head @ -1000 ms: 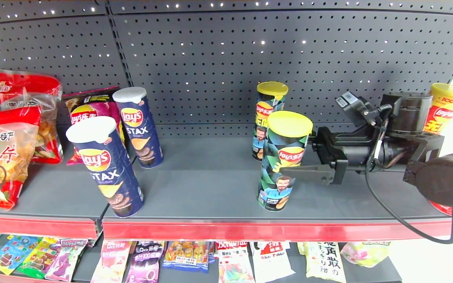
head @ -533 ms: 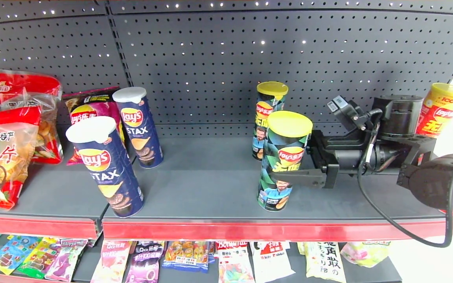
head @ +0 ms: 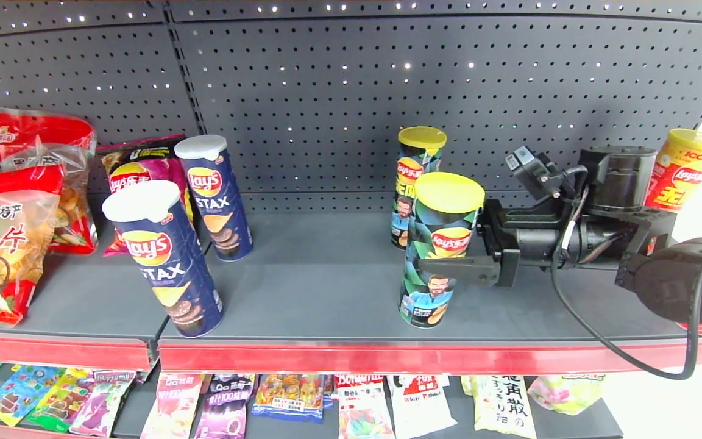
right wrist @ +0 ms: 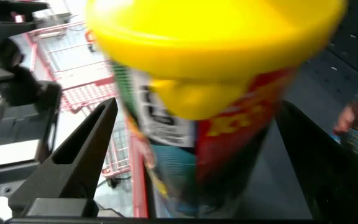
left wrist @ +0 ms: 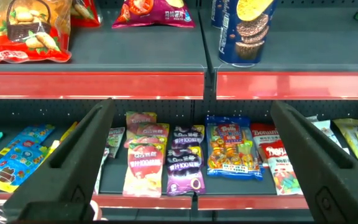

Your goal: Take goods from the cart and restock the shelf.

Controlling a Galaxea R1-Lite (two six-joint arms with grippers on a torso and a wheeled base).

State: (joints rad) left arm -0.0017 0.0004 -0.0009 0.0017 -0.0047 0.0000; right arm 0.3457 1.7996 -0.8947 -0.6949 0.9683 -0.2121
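The green can with the yellow lid is stood upright at the front of the shelf, right of centre in the head view. It is straddled by the right claw, whose fingers are spread to either side with gaps left, so nothing is gripped. A like can is set just behind it, and two blue cans are seen at centre left. The left claw is held wide open and empty before the lower shelf's packets
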